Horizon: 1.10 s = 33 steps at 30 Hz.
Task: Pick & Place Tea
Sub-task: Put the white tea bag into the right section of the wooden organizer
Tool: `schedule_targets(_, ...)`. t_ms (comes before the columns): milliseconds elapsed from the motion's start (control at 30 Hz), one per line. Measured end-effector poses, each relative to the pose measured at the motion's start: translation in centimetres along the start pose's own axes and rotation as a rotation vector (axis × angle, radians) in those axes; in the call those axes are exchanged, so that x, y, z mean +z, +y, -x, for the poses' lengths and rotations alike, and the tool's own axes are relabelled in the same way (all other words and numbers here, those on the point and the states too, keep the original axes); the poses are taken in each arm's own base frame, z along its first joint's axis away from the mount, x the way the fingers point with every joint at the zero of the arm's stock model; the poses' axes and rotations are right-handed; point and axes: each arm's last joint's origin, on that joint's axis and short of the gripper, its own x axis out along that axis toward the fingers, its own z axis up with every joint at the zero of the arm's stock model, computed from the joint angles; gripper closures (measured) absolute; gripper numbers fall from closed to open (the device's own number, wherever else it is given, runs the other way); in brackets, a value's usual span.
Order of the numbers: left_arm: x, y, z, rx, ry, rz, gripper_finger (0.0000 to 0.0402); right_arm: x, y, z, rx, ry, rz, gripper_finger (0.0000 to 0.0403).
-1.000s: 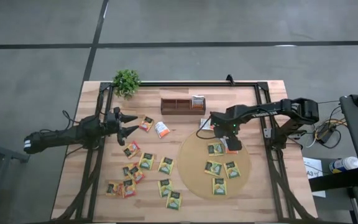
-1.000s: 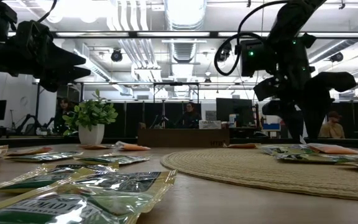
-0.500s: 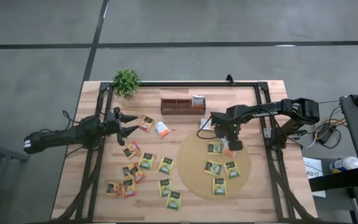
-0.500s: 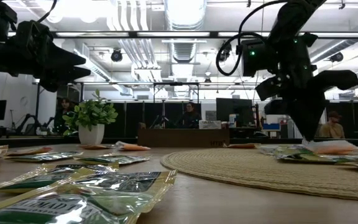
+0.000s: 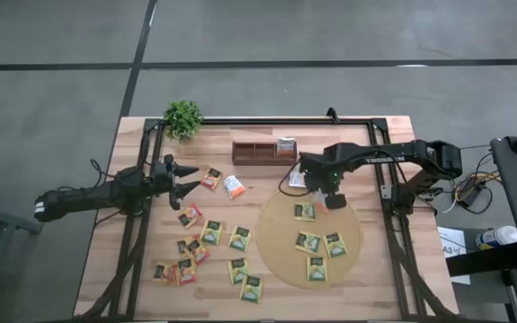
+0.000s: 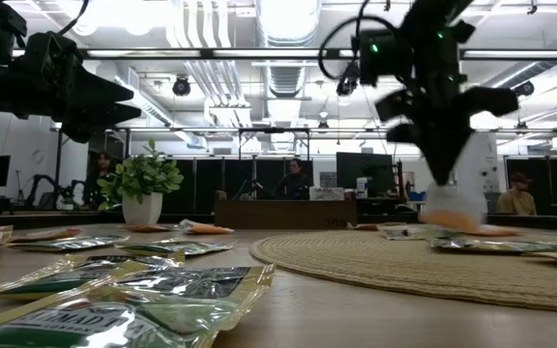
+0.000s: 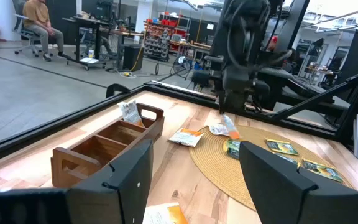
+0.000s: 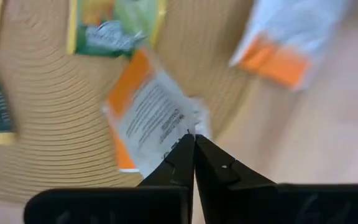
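Your right hand is clenched on just a corner of the white-and-orange tea sachet, lifted over the round mat near the bench's far edge, so swing fast and that thin pinch may slip.

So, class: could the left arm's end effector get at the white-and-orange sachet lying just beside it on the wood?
Probably yes: the left end effector is open and empty, and the white-and-orange sachet lies uncovered close ahead.
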Motion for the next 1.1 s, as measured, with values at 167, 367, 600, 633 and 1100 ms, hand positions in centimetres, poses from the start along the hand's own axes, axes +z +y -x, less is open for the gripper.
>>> schedule_targets(167,0.0,0.0,0.0,0.000,0.000,0.000,0.0168,1.3,-1.1,2.9,-0.152,-0.035,0.032,0.0395)
schedule_targets(367,0.0,0.0,0.0,0.000,0.000,0.000,0.0168,2.4,-2.6,5.7,-0.304,-0.079,0.002,0.0395)
schedule_targets(600,0.0,0.0,0.0,0.000,0.000,0.000,0.0168,2.6,-4.4,7.8,-0.448,-0.085,0.031,0.0395)
schedule_targets(633,0.0,0.0,0.0,0.000,0.000,0.000,0.0168,2.5,-4.6,8.0,-0.459,-0.083,0.034,0.0395)
schedule_targets(1100,0.0,0.0,0.0,0.000,0.000,0.000,0.0168,3.0,-7.4,8.8,-0.574,-0.128,0.074,0.0395)
